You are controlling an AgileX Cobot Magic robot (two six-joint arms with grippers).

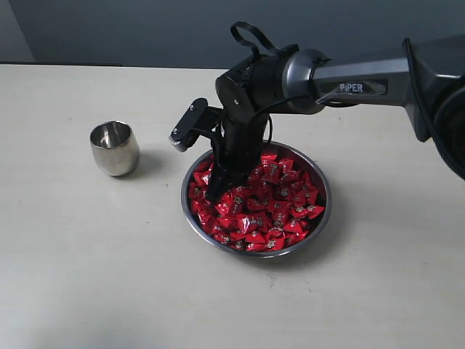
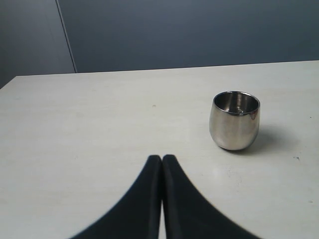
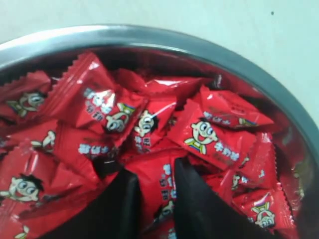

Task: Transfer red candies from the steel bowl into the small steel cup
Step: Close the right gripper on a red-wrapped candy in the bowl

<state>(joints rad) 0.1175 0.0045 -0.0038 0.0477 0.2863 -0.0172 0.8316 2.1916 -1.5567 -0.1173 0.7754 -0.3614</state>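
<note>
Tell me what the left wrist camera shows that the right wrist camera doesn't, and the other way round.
Only the left wrist view: the small steel cup, upright on the table with no candy visible inside, a dark wall behind it, and the left pincer with its fingers pressed together.
Only the right wrist view: the steel bowl heaped with red candies, and the right pincer among them with one candy between its fingers. Whether it is gripping that candy is unclear.
Both: the pale table, and black pincer fingers.
</note>
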